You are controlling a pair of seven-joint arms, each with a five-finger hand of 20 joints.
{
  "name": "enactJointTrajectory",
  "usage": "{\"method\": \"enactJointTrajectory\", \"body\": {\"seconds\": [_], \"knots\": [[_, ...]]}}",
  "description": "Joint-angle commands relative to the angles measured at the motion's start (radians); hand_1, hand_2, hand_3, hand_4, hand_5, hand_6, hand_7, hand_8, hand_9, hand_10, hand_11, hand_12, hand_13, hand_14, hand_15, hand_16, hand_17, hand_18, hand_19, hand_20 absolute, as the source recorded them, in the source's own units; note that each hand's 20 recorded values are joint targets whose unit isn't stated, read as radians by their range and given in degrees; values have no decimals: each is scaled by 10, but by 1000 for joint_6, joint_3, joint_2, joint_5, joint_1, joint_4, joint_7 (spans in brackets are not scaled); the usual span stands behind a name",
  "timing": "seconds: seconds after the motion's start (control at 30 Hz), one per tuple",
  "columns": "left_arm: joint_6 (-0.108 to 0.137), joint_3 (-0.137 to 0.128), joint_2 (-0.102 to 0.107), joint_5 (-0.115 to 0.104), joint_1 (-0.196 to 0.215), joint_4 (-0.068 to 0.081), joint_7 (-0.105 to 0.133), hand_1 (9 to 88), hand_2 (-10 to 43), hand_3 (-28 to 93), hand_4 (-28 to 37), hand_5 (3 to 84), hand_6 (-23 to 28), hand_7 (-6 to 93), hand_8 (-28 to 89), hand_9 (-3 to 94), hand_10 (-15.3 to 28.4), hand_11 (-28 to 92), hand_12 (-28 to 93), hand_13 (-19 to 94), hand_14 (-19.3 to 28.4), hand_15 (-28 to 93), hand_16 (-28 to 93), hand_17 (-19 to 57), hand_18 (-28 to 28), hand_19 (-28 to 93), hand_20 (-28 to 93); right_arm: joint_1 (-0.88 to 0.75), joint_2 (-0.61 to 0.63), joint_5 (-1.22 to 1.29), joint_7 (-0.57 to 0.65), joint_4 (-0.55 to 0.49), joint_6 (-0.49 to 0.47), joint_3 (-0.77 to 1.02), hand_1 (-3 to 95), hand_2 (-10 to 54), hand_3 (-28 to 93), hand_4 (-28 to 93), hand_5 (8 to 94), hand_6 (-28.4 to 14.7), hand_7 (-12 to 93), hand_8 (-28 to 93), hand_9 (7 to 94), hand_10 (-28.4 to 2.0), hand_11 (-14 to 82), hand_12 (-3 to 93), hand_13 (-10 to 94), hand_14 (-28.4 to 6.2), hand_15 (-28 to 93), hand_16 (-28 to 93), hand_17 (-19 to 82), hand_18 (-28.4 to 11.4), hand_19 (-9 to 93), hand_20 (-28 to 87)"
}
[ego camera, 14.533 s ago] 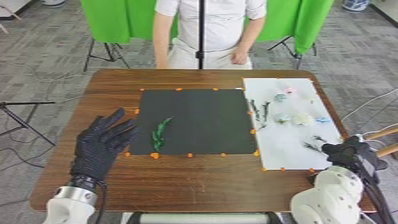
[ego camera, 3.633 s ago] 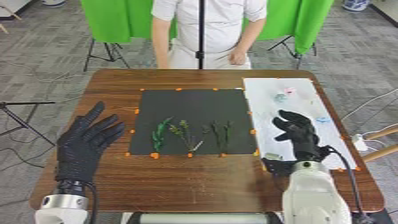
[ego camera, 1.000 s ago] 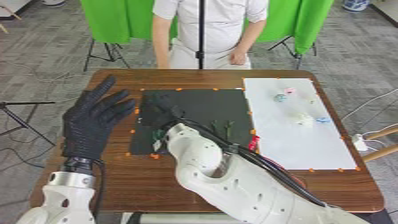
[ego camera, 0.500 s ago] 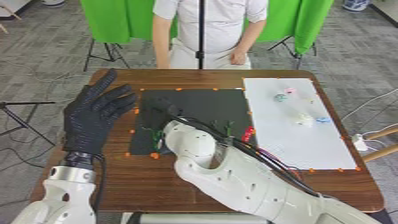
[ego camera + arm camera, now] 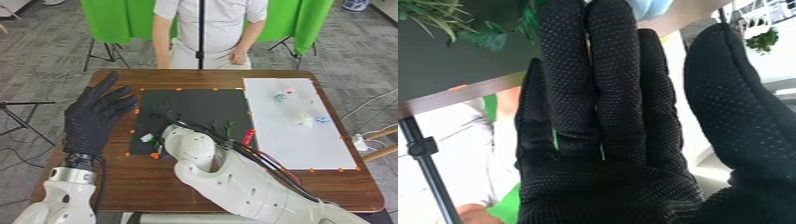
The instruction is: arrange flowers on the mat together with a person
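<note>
Bench [image 5: 133,185], brown wood, head view: dark mat [image 5: 204,100] before you, white sheet [image 5: 286,145] at its right. On the sheet, one pink flower [image 5: 290,90], one teal flower [image 5: 280,97], one cream flower [image 5: 305,120], one blue flower [image 5: 322,120]. On the mat, thin green stems [image 5: 228,131], and one white flower [image 5: 147,137] at the near left part. Left robot hand [image 5: 93,120]: fingers extended, nothing held, beside the mat. Right robot hand [image 5: 168,116]: over the mat's left half. Step in hand, by your judgement: setting the white flower among the greenery. Raise your right robot hand clear before swinging away, lest glove or cables [image 5: 266,162] drag the stems. Red strip [image 5: 249,136] by the cables: no wording you can make out. Labels: none legible to you.

Right wrist view: right robot hand, fingers straight, thumb apart, not yet released. Pale petals [image 5: 651,7] just beyond the fingertips; leafy sprigs [image 5: 489,37] alongside. Check that the petals hang on nothing before you withdraw.
</note>
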Motion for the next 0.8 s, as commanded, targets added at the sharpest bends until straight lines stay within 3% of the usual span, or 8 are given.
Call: {"method": "enactJointTrajectory", "body": {"seconds": [0.03, 0.4, 0.5, 0.63, 0.7, 0.73, 0.77, 0.8], "knots": [[18, -5, -9, -7, 37, -8, -5, 197, 128, 745, -283, 359, 114, 67, -76, 383, 233, 245, 96, 325, 284, 477, -108, 36, 284, 876, -283, -2, -8, -1, -5, -37, 8, 10, 385, -95, 785, -283, 643, 31, 144, -137, 809, -107, 283, 162, 707, -86, 443, 150, 144, -153, 599, 108], [38, -43, -30, -7, 116, -35, -1, 199, 127, 744, -283, 360, 114, 67, -76, 383, 233, 246, 95, 324, 284, 477, -109, 36, 284, 876, -283, -66, 48, 178, 27, -234, 30, 130, 361, -95, 783, -283, 599, 19, 139, -136, 769, -122, 273, 155, 678, -96, 439, 142, 133, -157, 596, 111], [34, -40, -42, 2, 120, -30, -18, 199, 127, 744, -283, 359, 113, 66, -76, 383, 232, 246, 96, 324, 284, 478, -109, 36, 284, 876, -283, -152, 78, 300, 57, -332, 32, 223, 358, -95, 784, -283, 593, 17, 139, -136, 759, -123, 270, 153, 668, -97, 438, 140, 131, -158, 596, 112], [37, -35, -53, 46, 129, -23, -33, 199, 127, 743, -283, 356, 111, 67, -76, 380, 232, 244, 95, 322, 284, 477, -110, 35, 284, 874, -283, -322, 122, 634, 82, -465, -14, 433, 347, -95, 780, -283, 578, 10, 136, -135, 723, -133, 243, 142, 646, -106, 442, 139, 126, -159, 598, 113], [53, -16, -56, 82, 125, 0, -38, 198, 128, 742, -283, 355, 110, 68, -76, 380, 231, 244, 95, 321, 284, 477, -110, 30, 284, 866, -283, -393, 141, 815, 123, -514, 13, 521, 350, -95, 784, -283, 568, 6, 136, -134, 692, -141, 213, 132, 621, -114, 436, 133, 124, -160, 603, 116], [77, -7, -59, 84, 136, 1, -47, 197, 128, 741, -283, 353, 108, 69, -76, 379, 230, 244, 95, 321, 284, 476, -110, 25, 284, 849, -283, -428, 148, 874, 113, -531, 21, 557, 351, -95, 786, -283, 566, 4, 136, -135, 683, -143, 206, 130, 614, -117, 433, 131, 124, -160, 605, 117], [72, 3, -62, 78, 138, 9, -49, 195, 127, 743, -283, 352, 108, 71, -77, 379, 229, 245, 96, 320, 284, 476, -109, 16, 284, 819, -281, -460, 162, 910, 96, -552, 22, 588, 352, -95, 788, -283, 564, 2, 135, -135, 672, -148, 193, 127, 601, -122, 425, 126, 123, -160, 611, 119], [47, 6, -71, 68, 144, 15, -52, 193, 126, 743, -283, 350, 107, 73, -78, 377, 229, 246, 96, 316, 284, 471, -110, 0, 284, 779, -277, -497, 173, 947, 82, -572, 36, 619, 352, -95, 788, -283, 560, -2, 133, -135, 654, -151, 179, 124, 583, -131, 406, 119, 122, -159, 615, 121]]}}
